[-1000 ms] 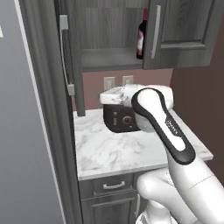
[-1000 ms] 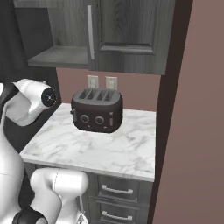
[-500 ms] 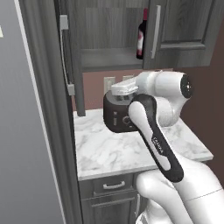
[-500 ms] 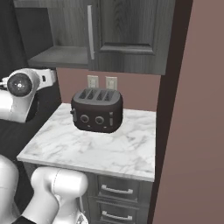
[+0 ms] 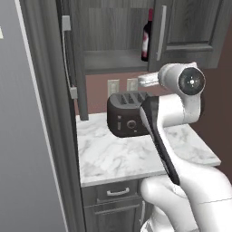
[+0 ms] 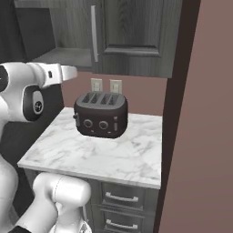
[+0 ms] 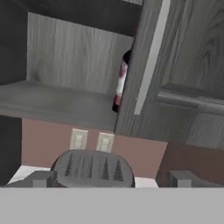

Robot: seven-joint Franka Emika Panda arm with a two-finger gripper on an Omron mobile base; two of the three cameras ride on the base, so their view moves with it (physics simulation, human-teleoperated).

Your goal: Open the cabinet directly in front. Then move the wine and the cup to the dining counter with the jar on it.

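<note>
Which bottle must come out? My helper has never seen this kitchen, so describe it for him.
Look at the upper wall cabinet above the marble counter with the black toaster. On its open shelf, half hidden behind the closed door's edge, stands the wine: dark glass, red neck, red and white label.

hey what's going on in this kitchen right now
A white robot arm is working at the wall cabinet above a marble counter with a black toaster on it. The cabinet's left door is swung open, the right door is shut, and a wine bottle stands on the shelf at the shut door's edge, partly hidden by it. The arm's end effector is open and empty, pointed toward the open shelf above the toaster. Nothing has been picked up yet.
</note>
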